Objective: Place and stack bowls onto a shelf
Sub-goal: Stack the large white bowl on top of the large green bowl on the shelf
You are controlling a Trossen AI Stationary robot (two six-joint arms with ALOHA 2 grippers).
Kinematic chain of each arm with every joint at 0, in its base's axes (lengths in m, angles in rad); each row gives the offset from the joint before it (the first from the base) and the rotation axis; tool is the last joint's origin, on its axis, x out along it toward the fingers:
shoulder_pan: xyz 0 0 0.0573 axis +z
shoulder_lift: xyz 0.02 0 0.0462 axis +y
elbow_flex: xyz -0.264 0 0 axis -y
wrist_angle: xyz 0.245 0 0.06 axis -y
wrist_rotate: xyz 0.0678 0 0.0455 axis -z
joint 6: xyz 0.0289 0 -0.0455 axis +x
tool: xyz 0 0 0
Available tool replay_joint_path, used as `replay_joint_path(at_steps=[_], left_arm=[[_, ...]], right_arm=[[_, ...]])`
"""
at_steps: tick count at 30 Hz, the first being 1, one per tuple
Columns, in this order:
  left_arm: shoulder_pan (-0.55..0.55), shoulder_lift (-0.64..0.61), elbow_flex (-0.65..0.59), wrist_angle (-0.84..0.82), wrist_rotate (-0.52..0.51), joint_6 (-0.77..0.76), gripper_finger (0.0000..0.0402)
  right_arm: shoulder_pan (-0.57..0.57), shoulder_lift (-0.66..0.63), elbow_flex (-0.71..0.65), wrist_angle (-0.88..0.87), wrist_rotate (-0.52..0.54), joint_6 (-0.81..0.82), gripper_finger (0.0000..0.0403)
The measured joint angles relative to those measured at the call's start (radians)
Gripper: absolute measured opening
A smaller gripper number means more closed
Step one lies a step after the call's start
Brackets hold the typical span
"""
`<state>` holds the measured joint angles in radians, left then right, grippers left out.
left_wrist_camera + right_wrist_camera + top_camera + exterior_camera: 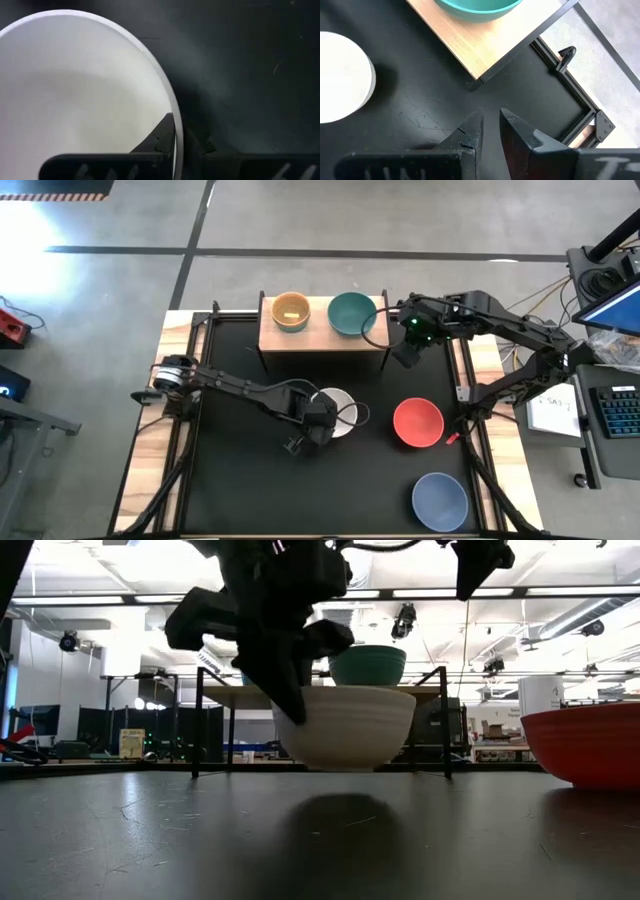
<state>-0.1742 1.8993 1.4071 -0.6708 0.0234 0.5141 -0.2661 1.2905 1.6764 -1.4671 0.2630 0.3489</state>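
Observation:
My left gripper (pixel 318 425) is shut on the white bowl (pixel 340 410) at the table's middle; the low view shows the bowl (pixel 345 727) a little above its shadow. The light-wood shelf (pixel 320 340) stands at the far edge with a yellow bowl (pixel 291 311) and a teal bowl (pixel 351 313) resting side by side on their bases. My right gripper (pixel 404 352) hangs empty off the shelf's right end, its fingers (pixel 491 122) only narrowly apart. A red bowl (pixel 417 422) and a periwinkle-blue bowl (pixel 439 500) sit on the table at the right. My left gripper pinches the white bowl's rim (pixel 175 117) at its left near side, one finger (pixel 162 135) inside the bowl and one outside the wall. The fingers come from above, pointing down. The bowl stays upright and level, its base just clear of the table.
The shelf's dark legs (pixel 198 720) stand behind the white bowl. Only a narrow strip at the shelf's right end lies bare beside the teal bowl (pixel 520 30). Black tabletop lies open at the near left. Black frame rails run along the table's right edge (pixel 570 95).

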Motion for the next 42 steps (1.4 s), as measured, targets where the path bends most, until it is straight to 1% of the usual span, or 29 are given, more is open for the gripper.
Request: replay_joint_path(at_steps=[3,8,11,14,16,19,22,26,28,31,33,42], left_arm=[[-0.008,-0.001,0.043,-0.068,-0.066,0.034,0.0000],[-0.005,-0.016,0.103,-0.164,-0.202,0.147,0.0000],[0.019,-0.043,0.103,-0.170,-0.272,0.251,0.0000],[0.071,-0.088,0.103,-0.158,-0.303,0.343,0.0000],[0.119,-0.120,0.103,-0.126,-0.298,0.408,0.0000],[0.194,-0.171,0.101,-0.051,-0.240,0.476,0.0000],[0.272,-0.215,0.104,0.065,-0.181,0.458,0.0000],[0.360,-0.253,0.105,0.230,-0.170,0.447,0.0000],[0.399,-0.255,0.106,0.295,-0.143,0.445,0.0000],[0.445,-0.247,0.109,0.305,-0.024,0.432,0.0000],[0.464,-0.233,0.119,0.311,0.021,0.396,0.0000],[0.512,-0.191,0.120,0.350,0.023,0.352,0.0000]], right_arm=[[0.000,-0.005,0.000,-0.009,-0.007,0.000,0.0054],[0.000,-0.014,-0.015,-0.019,-0.008,0.000,0.0054],[0.000,-0.023,-0.041,-0.016,-0.008,0.000,0.0054],[0.000,-0.042,-0.091,-0.016,-0.008,0.000,0.0054],[0.000,-0.056,-0.127,-0.016,-0.008,0.000,0.0054],[0.000,-0.077,-0.179,-0.015,-0.007,0.000,0.0054],[0.000,-0.101,-0.230,0.002,0.000,0.019,0.0054],[0.000,-0.126,-0.280,0.043,0.000,0.026,0.0054],[0.000,-0.136,-0.299,0.063,0.000,0.026,0.0054],[0.000,-0.146,-0.319,0.079,0.000,0.026,0.0054],[0.000,-0.150,-0.329,0.084,0.000,0.026,0.0054],[0.000,-0.157,-0.361,0.098,0.000,0.026,0.0054]])
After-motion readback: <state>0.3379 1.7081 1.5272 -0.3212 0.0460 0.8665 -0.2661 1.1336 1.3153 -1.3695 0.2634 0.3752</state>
